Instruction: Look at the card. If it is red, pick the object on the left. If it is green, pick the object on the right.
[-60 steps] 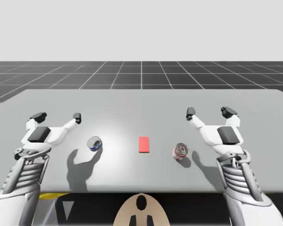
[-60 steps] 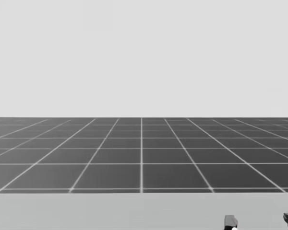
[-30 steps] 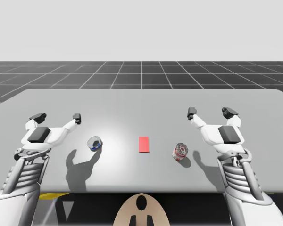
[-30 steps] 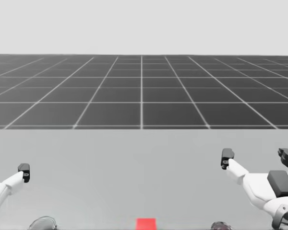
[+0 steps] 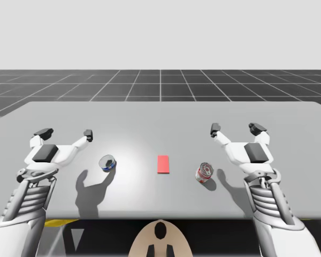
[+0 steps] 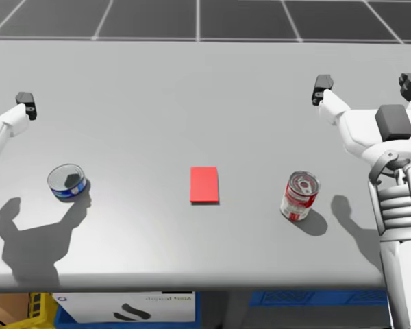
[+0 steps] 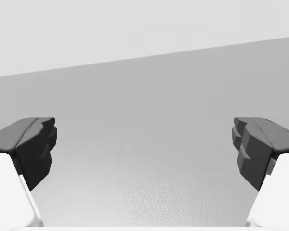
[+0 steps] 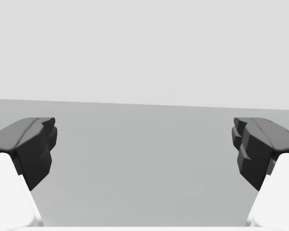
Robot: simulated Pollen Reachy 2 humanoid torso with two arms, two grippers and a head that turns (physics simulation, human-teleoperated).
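Table (image 5: 160, 115): grey, matt; a fine grain shows under my left wrist.
Card (image 6: 204, 184): red, flat, matt, paper-like.
Low blue can (image 6: 67, 181): metal-looking, with a pale shiny rim and a glossy wall.
Red and white can (image 6: 300, 195): dull silver metal-looking lid, smooth printed wall.
My left gripper (image 7: 144, 149) and my right gripper (image 8: 144, 149): fingertips (image 7: 33, 147) dark and matt; shells white, smooth, plastic-looking.
My right arm (image 6: 397, 205): pale, ribbed, slightly glossy.
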